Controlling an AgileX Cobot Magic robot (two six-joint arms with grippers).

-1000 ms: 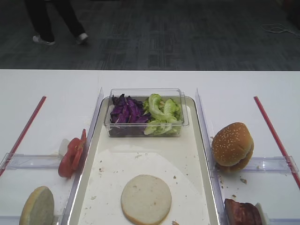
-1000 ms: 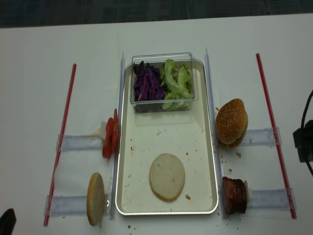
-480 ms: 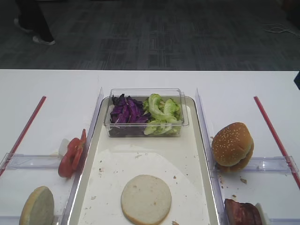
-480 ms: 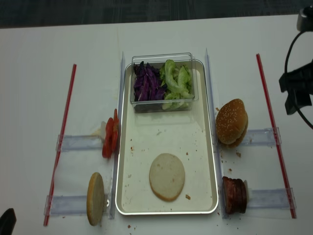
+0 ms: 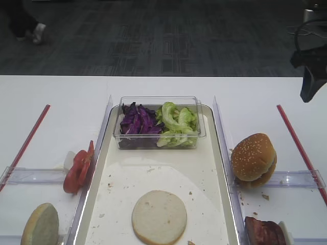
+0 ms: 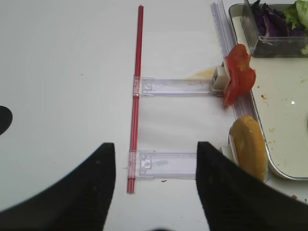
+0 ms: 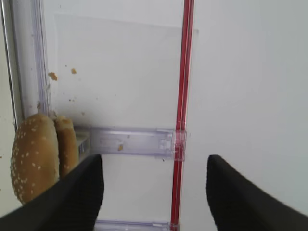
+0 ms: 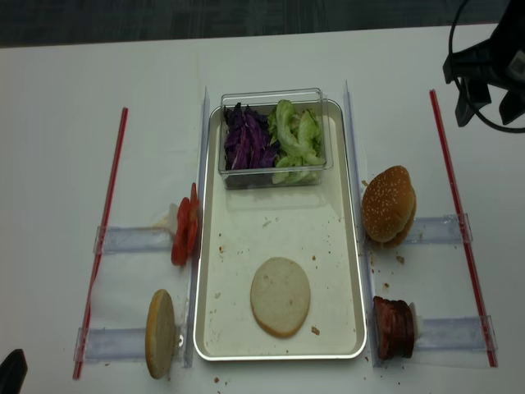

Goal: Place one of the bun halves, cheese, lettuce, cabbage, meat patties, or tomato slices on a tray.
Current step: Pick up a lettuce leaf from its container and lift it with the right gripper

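A flat bun half (image 5: 159,216) (image 8: 280,295) lies cut face up on the cream tray (image 5: 153,168) (image 8: 271,230). Right of the tray a sesame bun (image 5: 253,158) (image 7: 33,159) and meat patties (image 8: 394,327) stand on edge. To its left are tomato slices (image 6: 238,77) (image 8: 185,226) and another bun half (image 6: 249,147) (image 8: 160,332). Cabbage (image 8: 244,138) and lettuce (image 8: 295,139) fill a tub. Cheese is out of view. My right gripper (image 7: 155,192) (image 8: 490,111) hangs open over the far right table. My left gripper (image 6: 156,187) is open and empty, near left.
The clear plastic tub (image 5: 159,133) sits at the tray's far end. Red strips (image 8: 111,222) (image 8: 459,222) run down both sides, with clear rails (image 7: 134,142) (image 6: 173,86) crossing them. Crumbs dot the tray and the table.
My right arm has swung from the right edge toward the far right corner, still open. The food has not moved. A person in the background walked off to the left.
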